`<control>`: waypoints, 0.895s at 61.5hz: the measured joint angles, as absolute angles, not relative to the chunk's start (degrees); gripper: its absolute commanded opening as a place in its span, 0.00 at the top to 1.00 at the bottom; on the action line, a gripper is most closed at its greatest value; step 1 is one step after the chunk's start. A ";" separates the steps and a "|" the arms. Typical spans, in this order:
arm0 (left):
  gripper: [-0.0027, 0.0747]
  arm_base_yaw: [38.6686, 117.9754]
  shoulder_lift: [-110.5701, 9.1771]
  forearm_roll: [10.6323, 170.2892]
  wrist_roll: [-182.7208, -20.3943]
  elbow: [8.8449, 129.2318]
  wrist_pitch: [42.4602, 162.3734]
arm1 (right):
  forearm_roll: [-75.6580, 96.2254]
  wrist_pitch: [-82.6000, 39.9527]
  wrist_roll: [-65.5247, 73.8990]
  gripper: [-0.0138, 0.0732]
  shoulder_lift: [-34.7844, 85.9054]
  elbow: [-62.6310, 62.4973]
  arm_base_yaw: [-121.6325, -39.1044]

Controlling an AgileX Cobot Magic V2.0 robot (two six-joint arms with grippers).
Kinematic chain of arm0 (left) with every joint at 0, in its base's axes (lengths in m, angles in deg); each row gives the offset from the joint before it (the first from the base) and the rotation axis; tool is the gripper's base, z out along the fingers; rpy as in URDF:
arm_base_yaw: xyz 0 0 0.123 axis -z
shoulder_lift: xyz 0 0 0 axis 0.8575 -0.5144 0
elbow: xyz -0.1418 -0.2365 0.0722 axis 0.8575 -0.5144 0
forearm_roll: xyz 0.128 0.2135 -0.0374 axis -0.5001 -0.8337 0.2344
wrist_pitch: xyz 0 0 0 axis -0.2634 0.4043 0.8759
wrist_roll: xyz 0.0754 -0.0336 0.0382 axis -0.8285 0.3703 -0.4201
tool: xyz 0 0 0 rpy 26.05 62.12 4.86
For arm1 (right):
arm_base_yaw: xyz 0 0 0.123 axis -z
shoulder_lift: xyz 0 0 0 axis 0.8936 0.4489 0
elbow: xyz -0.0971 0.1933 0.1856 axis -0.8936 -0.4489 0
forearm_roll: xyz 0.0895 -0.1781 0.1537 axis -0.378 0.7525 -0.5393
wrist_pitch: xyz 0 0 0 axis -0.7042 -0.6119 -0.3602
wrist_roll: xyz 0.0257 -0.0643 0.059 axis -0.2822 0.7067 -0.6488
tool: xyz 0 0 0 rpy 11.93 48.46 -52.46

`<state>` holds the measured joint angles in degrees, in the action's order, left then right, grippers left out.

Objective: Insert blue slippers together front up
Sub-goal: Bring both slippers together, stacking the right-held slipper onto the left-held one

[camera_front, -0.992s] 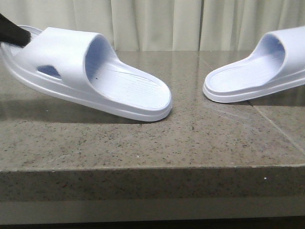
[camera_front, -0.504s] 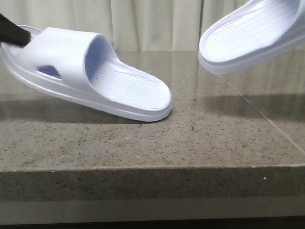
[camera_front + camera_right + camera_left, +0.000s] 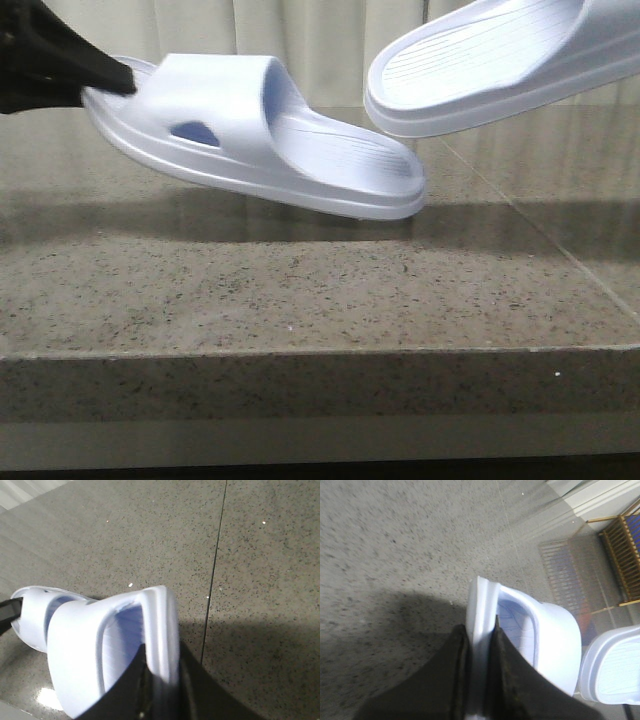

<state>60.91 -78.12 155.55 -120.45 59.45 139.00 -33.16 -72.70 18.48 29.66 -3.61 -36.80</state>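
Two pale lavender-blue slippers hang in the air over the stone table. My left gripper [image 3: 110, 78] is shut on the sole edge of the left slipper [image 3: 260, 140] and holds it clear of the table, its far end pointing right. In the left wrist view my left gripper [image 3: 481, 630] pinches the sole rim of this slipper [image 3: 540, 635]. My right gripper [image 3: 162, 670] is shut on the sole edge of the right slipper [image 3: 90, 645], which hangs higher at the upper right in the front view [image 3: 490, 65]. The right gripper is out of the front view.
The speckled grey stone table [image 3: 300, 290] has its front edge near the camera and a seam line at the right [image 3: 560, 250]. Pale curtains [image 3: 330, 40] hang behind. A wooden rail [image 3: 625, 545] and a floor mat [image 3: 570, 575] lie beyond the table.
The left slipper has been lifted off the table and moved right. The right slipper, lifted first, has moved further left and now overhangs the left slipper's tip.
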 measured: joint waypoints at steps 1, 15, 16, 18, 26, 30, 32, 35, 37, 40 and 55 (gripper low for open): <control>0.99 61.35 -78.75 156.33 -120.76 59.45 138.88 | -33.65 -72.57 18.48 0.92 30.20 -3.61 -36.80; 0.99 63.03 -83.54 161.57 -122.57 59.45 138.13 | -37.17 -70.66 18.75 0.92 37.65 -3.61 -37.60; 0.99 63.03 -83.76 161.80 -122.57 59.45 138.13 | -37.17 -70.20 18.89 0.92 38.09 -3.61 -37.79; 0.99 63.03 -84.32 162.07 -122.65 59.45 138.04 | -37.17 -69.38 19.05 0.92 39.17 -3.61 -38.57; 0.99 63.03 -86.00 162.62 -122.79 59.45 137.78 | -37.40 -64.14 19.52 0.92 42.33 -3.61 -43.43; 0.99 63.03 -86.59 162.88 -122.92 59.45 137.56 | -37.73 -61.14 19.62 0.92 44.09 -3.61 -46.52; 0.99 63.03 -86.87 163.02 -122.92 59.45 137.56 | -37.87 -59.88 19.62 0.92 44.86 -3.61 -47.94; 0.99 63.03 -87.26 163.02 -122.96 59.45 137.56 | -38.39 -57.88 19.62 0.92 46.25 -3.61 -50.44; 0.99 63.03 -87.57 163.12 -122.96 59.45 137.56 | -38.93 -56.62 19.73 0.92 47.30 -3.61 -52.26; 0.99 63.03 -87.81 163.18 -123.05 59.45 137.28 | -39.92 -55.07 19.73 0.92 48.83 -3.61 -54.92; 0.99 62.91 -87.86 163.61 -124.50 59.45 134.69 | -44.68 -44.66 19.73 0.92 56.93 -3.61 -69.41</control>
